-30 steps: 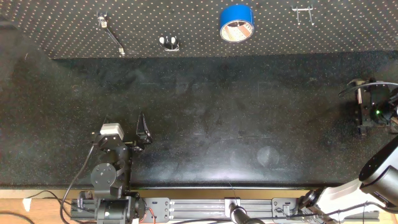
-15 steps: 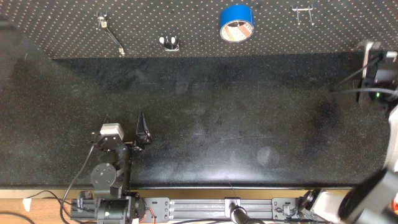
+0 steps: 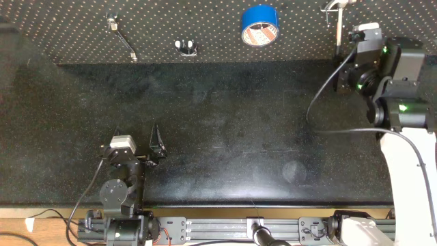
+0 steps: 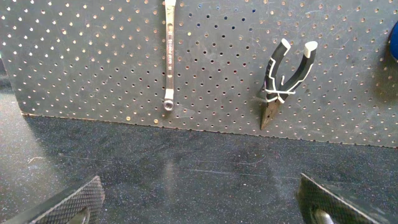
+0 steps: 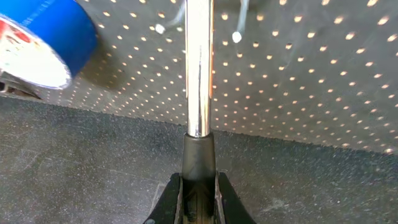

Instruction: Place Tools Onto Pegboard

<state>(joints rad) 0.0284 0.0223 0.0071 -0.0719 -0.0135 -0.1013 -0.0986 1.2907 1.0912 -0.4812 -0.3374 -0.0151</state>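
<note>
Pegboard [image 3: 205, 34] holds three things: one wrench [image 4: 168, 56], one pliers [image 4: 272, 102], one blue tape roll [image 3: 259, 25]; right gripper [image 5: 198, 186] clamps one chrome-shafted tool [image 5: 199, 74] by its black handle, at the double hook [image 3: 332, 15] near the board's right edge; left gripper [image 4: 199, 202] gapes, empty.

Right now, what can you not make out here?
Head of the tool in the right gripper: right wrist view, cut off by the edge.
Whether the tool hangs on the hook: hook blurred there, tiny in the top view.
Blue tape: left wrist view, cut by the edge.
</note>
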